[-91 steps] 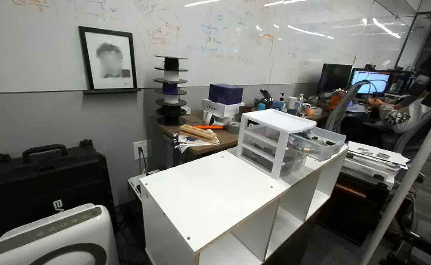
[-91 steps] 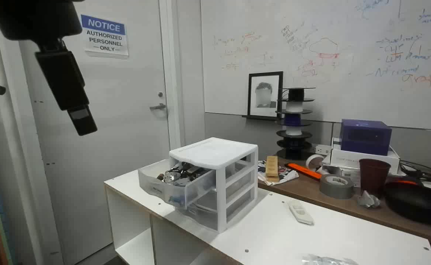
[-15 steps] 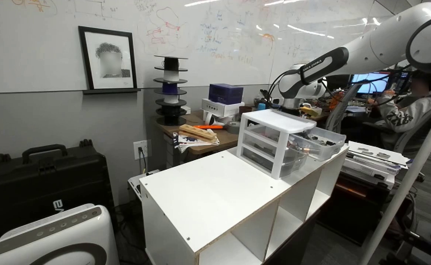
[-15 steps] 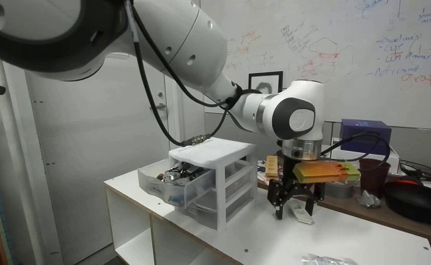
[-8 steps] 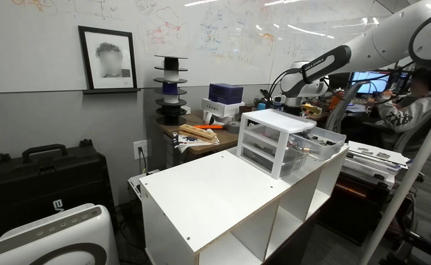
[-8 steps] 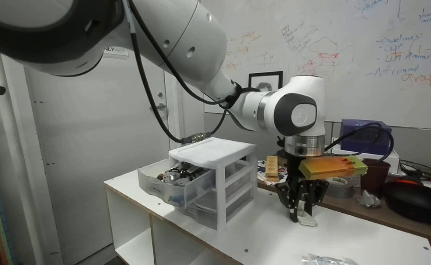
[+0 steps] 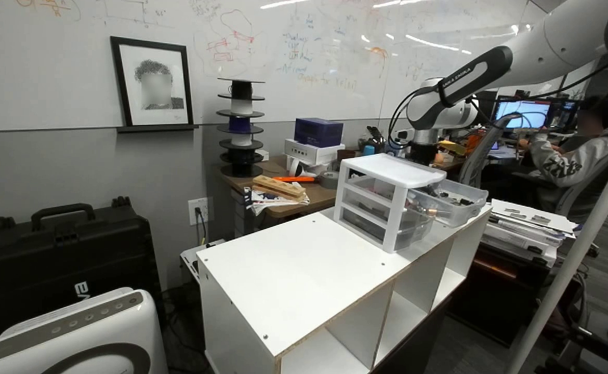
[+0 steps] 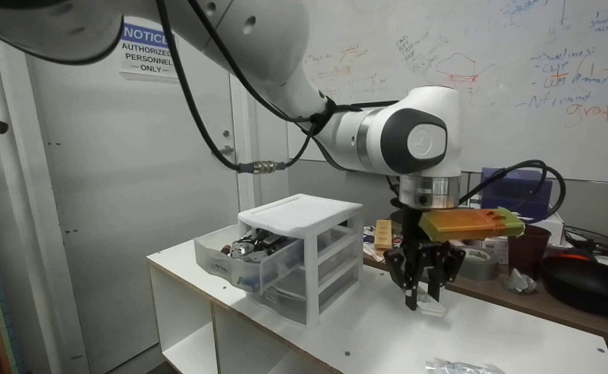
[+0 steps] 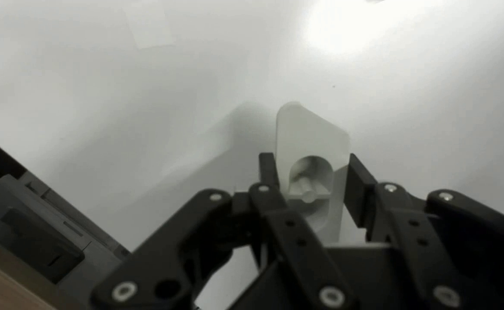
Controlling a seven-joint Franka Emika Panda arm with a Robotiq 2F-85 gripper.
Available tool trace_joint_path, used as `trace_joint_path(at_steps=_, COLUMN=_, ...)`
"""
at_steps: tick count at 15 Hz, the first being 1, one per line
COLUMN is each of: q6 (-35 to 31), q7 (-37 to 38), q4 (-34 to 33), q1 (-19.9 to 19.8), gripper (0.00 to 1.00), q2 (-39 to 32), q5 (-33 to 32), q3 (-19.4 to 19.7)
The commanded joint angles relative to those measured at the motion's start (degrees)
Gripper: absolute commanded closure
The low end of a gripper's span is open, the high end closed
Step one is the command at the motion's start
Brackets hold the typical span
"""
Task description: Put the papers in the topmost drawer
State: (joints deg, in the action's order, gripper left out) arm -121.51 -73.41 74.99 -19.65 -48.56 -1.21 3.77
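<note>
Between the fingers of my gripper (image 8: 422, 304) is a small white plastic piece (image 8: 431, 307) with a rounded hollow, just behind the drawer unit (image 8: 301, 213). In the wrist view the gripper (image 9: 311, 163) is shut on the white piece (image 9: 306, 133), a black pad against either side. It seems slightly off the white surface. The topmost drawer (image 8: 226, 265) is pulled out and full of metal parts and cables; it also shows in an exterior view (image 7: 457, 208), where the drawer unit hides my fingers. The papers are in a stack beside the shelf.
The drawer unit stands on a white shelf (image 8: 387, 343); a clear plastic bag (image 8: 460, 368) lies near its front. Behind it, a brown desk carries a tape roll (image 8: 478, 264), a dark red cup (image 8: 530, 252) and a black pan (image 8: 592, 285). Beyond the shelf sits a messy stack (image 7: 532, 221).
The arm swung in over the shelf. Within the last second my fingers closed around the white piece; since half a second ago the arm has risen slightly and the piece moved along.
</note>
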Motion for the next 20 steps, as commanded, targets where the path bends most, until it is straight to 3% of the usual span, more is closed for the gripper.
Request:
trace_joint_path(at_steps=1, q6=-1.5, q7=0.7, q4=12.2, q1=0.2, gripper=0.84, q2=12.6, q5=-0.5, q3=-0.2)
trace_joint_path(at_steps=10, q6=0.1, q7=0.2, q4=34.2, q1=1.7, gripper=0.84, q2=37.9, q5=3.4, q3=-0.3)
trace_joint_path(at_steps=16, q6=1.3, q7=-2.7, q4=53.1, q1=6.9, gripper=0.84, q2=53.6, q5=1.0, q3=0.4)
trace_joint_path(at_steps=20, q6=-5.0, q7=-1.0, q4=64.6, q1=11.9, gripper=0.85, q2=59.3, q5=2.1, q3=-0.1)
